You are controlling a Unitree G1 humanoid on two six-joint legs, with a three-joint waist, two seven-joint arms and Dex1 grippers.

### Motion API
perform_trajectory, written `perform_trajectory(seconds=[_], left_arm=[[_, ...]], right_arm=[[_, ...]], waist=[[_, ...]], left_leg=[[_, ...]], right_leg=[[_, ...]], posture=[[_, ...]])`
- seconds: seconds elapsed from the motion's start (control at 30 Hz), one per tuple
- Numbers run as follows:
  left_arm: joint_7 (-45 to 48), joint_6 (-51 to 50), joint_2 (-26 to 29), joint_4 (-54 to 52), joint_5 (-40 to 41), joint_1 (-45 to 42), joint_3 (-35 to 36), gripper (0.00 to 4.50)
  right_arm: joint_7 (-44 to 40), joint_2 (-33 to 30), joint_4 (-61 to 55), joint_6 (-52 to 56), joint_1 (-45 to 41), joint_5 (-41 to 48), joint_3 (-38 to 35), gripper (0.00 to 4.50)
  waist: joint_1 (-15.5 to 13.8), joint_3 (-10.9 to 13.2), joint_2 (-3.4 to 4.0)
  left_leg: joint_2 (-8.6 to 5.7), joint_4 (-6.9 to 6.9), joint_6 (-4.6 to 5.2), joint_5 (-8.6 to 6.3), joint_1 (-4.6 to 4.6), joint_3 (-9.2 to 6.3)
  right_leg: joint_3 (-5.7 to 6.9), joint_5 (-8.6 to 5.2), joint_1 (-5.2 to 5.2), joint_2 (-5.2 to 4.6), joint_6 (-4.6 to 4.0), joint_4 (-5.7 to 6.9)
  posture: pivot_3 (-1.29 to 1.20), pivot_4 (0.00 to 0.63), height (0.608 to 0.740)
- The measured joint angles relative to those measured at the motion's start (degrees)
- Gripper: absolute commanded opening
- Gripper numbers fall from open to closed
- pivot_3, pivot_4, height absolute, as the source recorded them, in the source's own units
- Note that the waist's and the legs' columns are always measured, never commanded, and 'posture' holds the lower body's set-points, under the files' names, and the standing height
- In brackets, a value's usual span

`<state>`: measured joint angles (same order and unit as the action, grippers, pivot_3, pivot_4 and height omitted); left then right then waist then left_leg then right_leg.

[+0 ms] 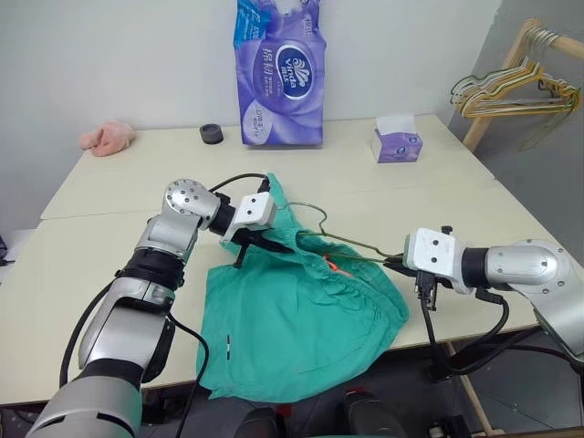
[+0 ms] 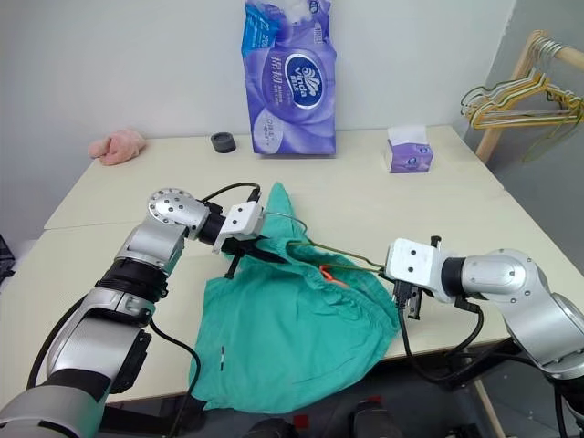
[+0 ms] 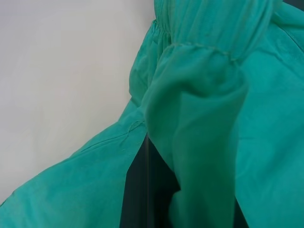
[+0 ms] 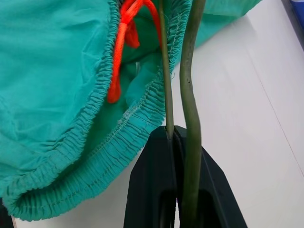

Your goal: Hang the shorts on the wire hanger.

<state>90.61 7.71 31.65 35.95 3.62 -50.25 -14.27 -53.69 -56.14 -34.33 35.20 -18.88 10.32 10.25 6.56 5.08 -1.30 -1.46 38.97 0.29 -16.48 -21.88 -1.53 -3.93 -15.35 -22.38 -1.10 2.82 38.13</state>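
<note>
The shorts are being held spread near the front edge of the table, with the lower hem draped past that edge. The wire hanger is being passed into the waistband opening, where the orange-red drawstring is showing.

The left gripper is clamped on the gathered waistband at the raised left corner. The right gripper is closed on the hanger's wire at its right end — one strand is being pinched between the fingers in the right wrist view, the other passes over them.

The likeliest trouble is judged to be the wire catching on the drawstring or elastic, so that fabric is bunched rather than threaded. The thin wire could also be twisted in the pinch.

Open tabletop is being left behind the work, up to the tissue box and the purple pack — little room is left in front.
</note>
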Motion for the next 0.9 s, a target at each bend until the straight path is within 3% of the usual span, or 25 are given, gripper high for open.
perform_trajectory(seconds=[0.3,0.43,0.5,0.6,0.73,0.9], left_arm=[[-1.4,-0.4,0.1,-1.0,-0.2,0.1,0.0,0.0],[-3.1,0.1,1.3,-0.5,-0.8,0.3,0.1,0.0],[-3.8,0.0,2.4,0.1,-0.8,0.5,0.3,0.0],[-4.0,0.0,3.1,0.2,-0.8,1.1,0.9,0.0],[-4.4,-0.5,2.9,0.1,-0.7,1.3,0.9,0.0],[-4.7,-1.1,2.8,0.1,-0.6,1.3,0.9,0.0]], right_arm=[[-6.9,-5.4,1.8,-6.1,0.3,0.6,-2.5,3.69],[-8.8,-10.5,7.1,-5.4,9.0,1.7,-15.6,3.69],[-8.9,-9.2,7.1,-1.1,16.9,3.8,-24.0,3.69],[-8.1,-1.5,1.8,8.8,26.8,11.0,-31.5,3.69],[3.1,14.2,-8.7,20.9,34.3,17.7,-31.6,3.69],[14.7,25.6,-12.7,29.4,31.9,22.4,-28.8,3.69]], waist=[[0.0,0.0,0.0],[-0.6,0.0,-0.04],[-0.9,0.0,-0.05],[-1.3,-0.1,-0.07],[-1.3,-0.1,-0.14],[-0.4,-0.1,-0.13]], left_leg=[[0.0,0.01,0.0,0.0,0.0,0.02],[0.0,-0.01,0.0,0.0,-0.01,-0.04],[0.0,-0.03,0.0,0.0,-0.01,-0.09],[0.03,-0.02,0.0,0.0,0.0,-0.18],[0.03,0.08,-0.01,0.01,0.12,-0.09],[0.02,0.14,-0.02,0.05,0.37,0.12]], right_leg=[[0.01,0.0,0.01,-0.01,0.0,-0.01],[0.06,0.0,0.05,-0.02,-0.01,-0.03],[0.09,0.0,0.04,-0.02,0.0,0.0],[0.15,0.0,0.05,0.01,0.0,0.1],[0.01,-0.01,0.02,0.0,0.01,0.48],[-0.13,-0.15,0.12,0.0,0.23,0.54]], posture=[[-0.16,0.045,0.74],[-0.16,0.051,0.74],[-0.17,0.052,0.74],[-0.18,0.056,0.74],[-0.18,0.057,0.74],[-0.19,0.061,0.74]])
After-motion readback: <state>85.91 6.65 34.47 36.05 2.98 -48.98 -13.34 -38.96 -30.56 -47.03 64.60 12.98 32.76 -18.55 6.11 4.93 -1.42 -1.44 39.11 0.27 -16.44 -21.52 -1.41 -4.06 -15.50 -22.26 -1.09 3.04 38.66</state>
